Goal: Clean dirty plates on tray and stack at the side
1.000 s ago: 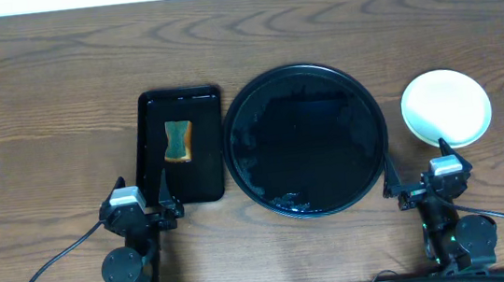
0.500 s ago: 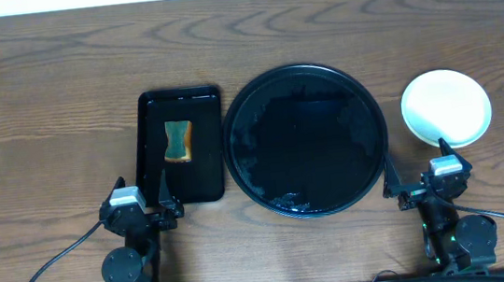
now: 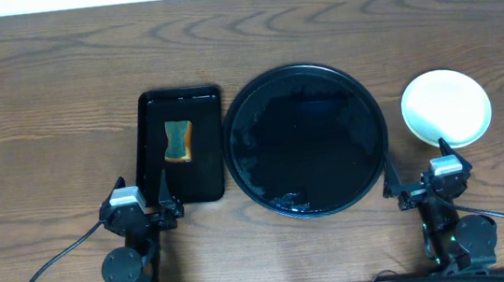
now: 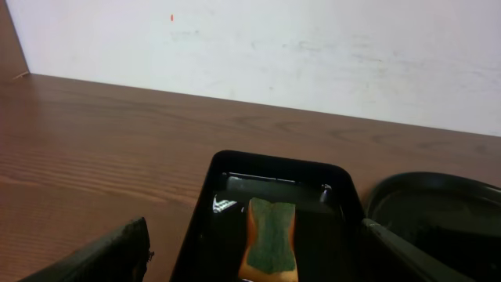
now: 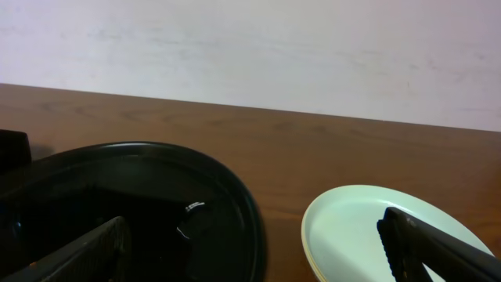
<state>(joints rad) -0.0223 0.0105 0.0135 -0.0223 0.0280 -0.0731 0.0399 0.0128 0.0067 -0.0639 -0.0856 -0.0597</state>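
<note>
The large round black tray [image 3: 306, 140] sits mid-table with no plates on it; it also shows in the right wrist view [image 5: 133, 204]. The plates [image 3: 447, 107] stand in a stack on the bare wood to its right, a pale mint one on top with a yellowish rim showing beneath it in the right wrist view [image 5: 376, 231]. My left gripper [image 3: 141, 192] is open and empty at the near edge of the small tray. My right gripper [image 3: 416, 163] is open and empty between the round tray and the stack.
A smaller black rectangular tray [image 3: 183, 146] left of the round tray holds a green-and-orange sponge [image 3: 178, 141], also seen in the left wrist view [image 4: 270, 239]. A white wall runs along the table's far edge.
</note>
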